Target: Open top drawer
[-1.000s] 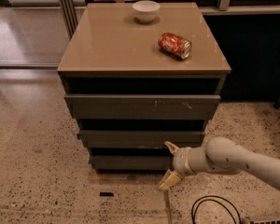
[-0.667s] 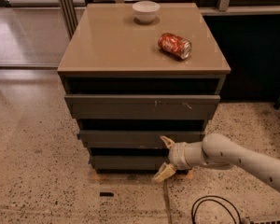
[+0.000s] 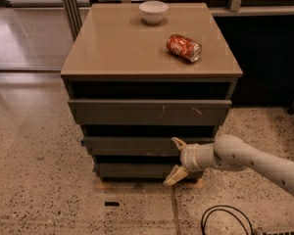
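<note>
The top drawer (image 3: 149,112) sits in the middle of the frame, its grey front just under the cabinet top (image 3: 112,48) and looking shut or nearly so. No handle can be made out on it. The gripper (image 3: 178,159) is well below it, in the lower centre of the frame. It is spread wide and holds nothing, with one fingertip (image 3: 178,142) against the front of the middle drawer (image 3: 132,145) and the other down by the lower edge of the bottom drawer (image 3: 137,170). The main risk, as I judge it, is catching the wrong drawer. Closing or pulling at this height would take the middle or bottom front, not the top one. The arm (image 3: 255,163) comes in from the lower right, so raising it close to the cabinet could scrape or snag the lips of the lower drawers on the way up. With no clear handle, a shallow hold on the top drawer's edge could slip off during the pull. A sharp tug could also shake the cabinet. The red can (image 3: 183,48) lies on its side at the upper right of the top and might roll toward the edge, while the white bowl (image 3: 153,11) at the far edge seems safer. The black cable (image 3: 220,219) on the floor at the lower right could catch the base if it backs away.
</note>
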Controlling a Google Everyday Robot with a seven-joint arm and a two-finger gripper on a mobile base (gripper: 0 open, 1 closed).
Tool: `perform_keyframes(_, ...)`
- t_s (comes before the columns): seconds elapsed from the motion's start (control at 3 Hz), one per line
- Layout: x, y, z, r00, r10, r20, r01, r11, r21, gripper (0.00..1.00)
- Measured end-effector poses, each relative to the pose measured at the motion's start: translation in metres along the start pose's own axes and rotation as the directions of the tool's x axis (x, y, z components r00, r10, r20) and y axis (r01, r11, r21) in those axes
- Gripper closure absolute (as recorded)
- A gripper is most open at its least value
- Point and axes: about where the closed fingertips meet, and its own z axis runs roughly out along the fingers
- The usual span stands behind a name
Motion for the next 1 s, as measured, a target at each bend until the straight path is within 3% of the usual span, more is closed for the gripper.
perform_keyframes(0.33,0.011,-0.044,-0.009,0.998,-0.043,-0.042,0.046,0.997,0.063,0.0)
perform_keyframes(0.67,0.012,-0.042,-0.003,0.998,-0.047,-0.048,0.049,0.9978,0.045,0.0)
perform_keyframes(1.0,0.024,-0.038,0.023,0.997,-0.02,-0.075,0.018,0.9995,-0.025,0.0)
